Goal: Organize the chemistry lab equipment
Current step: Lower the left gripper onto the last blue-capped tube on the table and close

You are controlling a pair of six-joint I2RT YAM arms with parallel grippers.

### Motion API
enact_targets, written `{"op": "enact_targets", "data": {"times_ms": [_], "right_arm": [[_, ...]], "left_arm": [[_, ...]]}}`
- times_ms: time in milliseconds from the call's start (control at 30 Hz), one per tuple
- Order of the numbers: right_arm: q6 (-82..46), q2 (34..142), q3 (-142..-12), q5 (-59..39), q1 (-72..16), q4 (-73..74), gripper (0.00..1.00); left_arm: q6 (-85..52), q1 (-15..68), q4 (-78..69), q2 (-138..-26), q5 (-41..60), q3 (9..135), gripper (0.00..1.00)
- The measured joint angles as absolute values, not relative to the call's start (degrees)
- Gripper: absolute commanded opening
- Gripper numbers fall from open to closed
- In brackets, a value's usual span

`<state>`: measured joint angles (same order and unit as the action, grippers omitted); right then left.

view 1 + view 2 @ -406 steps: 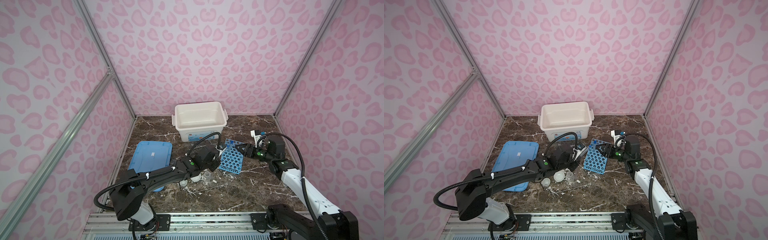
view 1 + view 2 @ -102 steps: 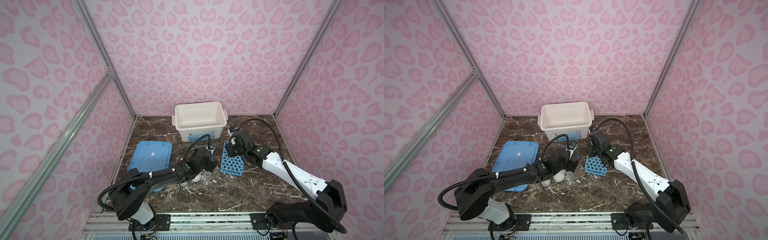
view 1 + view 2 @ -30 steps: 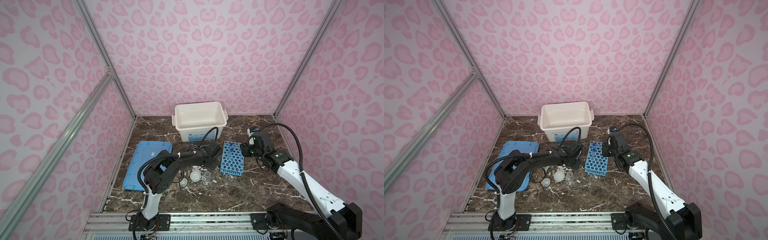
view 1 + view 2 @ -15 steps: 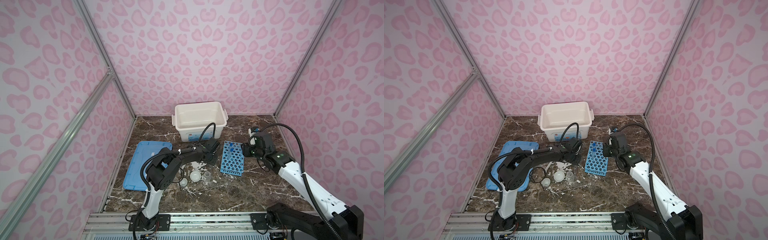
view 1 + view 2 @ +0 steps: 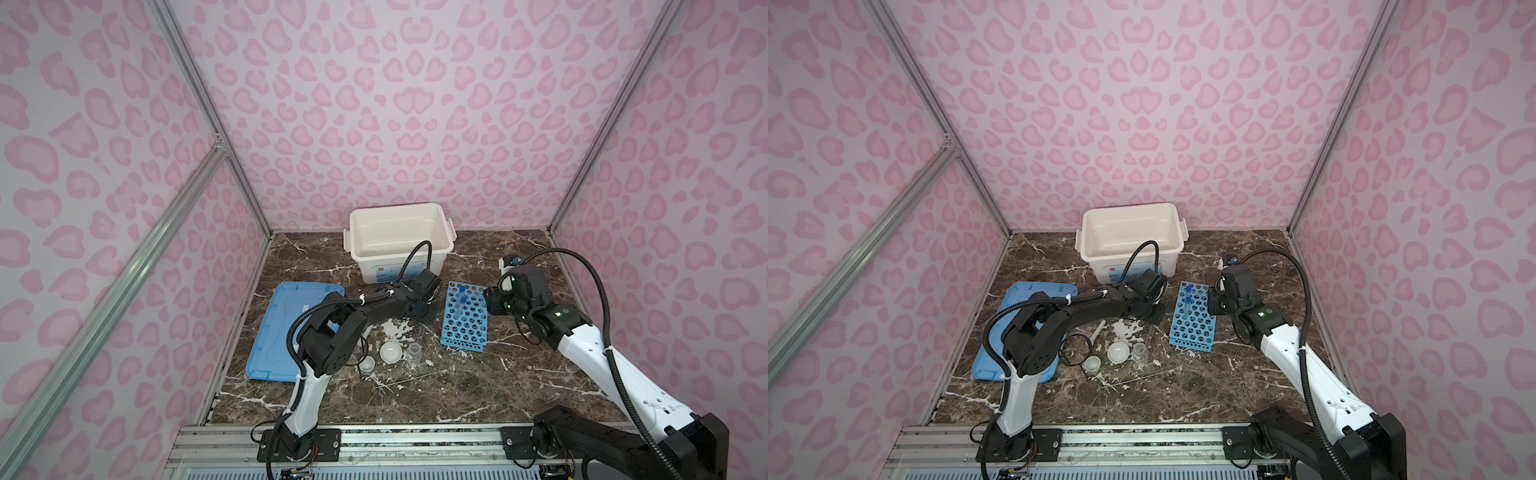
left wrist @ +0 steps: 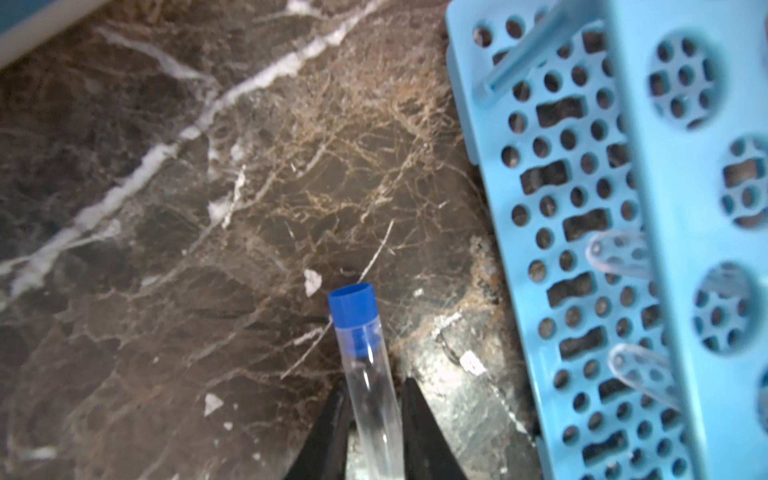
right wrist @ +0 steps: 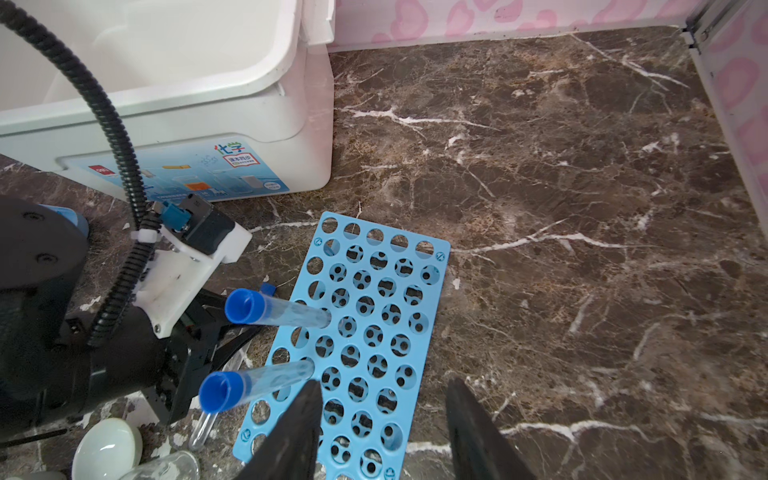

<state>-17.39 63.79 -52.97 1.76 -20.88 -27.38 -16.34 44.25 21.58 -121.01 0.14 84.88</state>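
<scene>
My left pincer (image 6: 374,384) has its jaws close on either side of a blue-capped test tube (image 6: 361,353) at 9 o'clock of the blue test-tube rack (image 6: 582,249); whether they pinch it, I cannot tell. My right pincer (image 7: 382,384) hovers half open and empty by the rack's 3 o'clock edge. Two more capped tubes (image 7: 282,311) stand near the rack's 11 o'clock corner.

You have one blue perforated rack (image 5: 465,328) at 3 o'clock from the middle of the desk (image 5: 519,374). Count three clear blue-capped tubes. Two stand in the rack, one (image 7: 286,312) beside the other (image 7: 274,376), and the third (image 6: 368,374) lies between the fingers of the left pincer (image 6: 372,395).

Toward 7 o'clock you have one each:
- white pestle (image 5: 1097,330)
- white cup (image 5: 1091,364)
- white shallow dish (image 5: 1118,352)
- clear beaker (image 5: 1140,353)
- black wire ring stand (image 5: 1076,350)

One white storage box (image 5: 374,266) sits at 12 o'clock and one flat blue lid (image 5: 286,332) at 9 o'clock. With the right pincer (image 7: 382,386), that makes two pincers.
</scene>
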Motion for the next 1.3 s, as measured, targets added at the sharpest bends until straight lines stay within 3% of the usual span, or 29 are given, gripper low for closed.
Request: {"op": "enact_targets", "data": {"times_ms": [333,467,533,633,1000,1300], "right_arm": [[-17.39,63.13,-52.27,1.93,-20.51,-27.9,0.51],[-17.39,63.16,-52.27,1.91,-20.49,-27.99,0.51],[-17.41,63.22,-52.27,1.91,-20.49,-27.97,0.51],[-17.58,63.48,-52.27,1.89,-20.49,-27.97,0.51],[-17.82,63.61,-52.25,1.61,-20.49,-27.94,0.51],[-17.82,63.96,-52.25,1.48,-20.49,-27.75,0.51]], "left_arm": [[-10.68,44.21,22.68,-121.34,-2.0,86.46,0.25],[-8.93,44.21,22.72,-121.19,-2.2,85.84,0.35],[-8.67,44.21,22.87,-120.9,-2.17,85.21,0.46],[-8.14,44.21,23.18,-120.05,-2.17,84.4,0.5],[-8.6,44.21,23.62,-114.39,-3.29,77.84,0.5],[-10.59,44.21,21.78,-112.92,-4.34,72.75,0.45]]}}
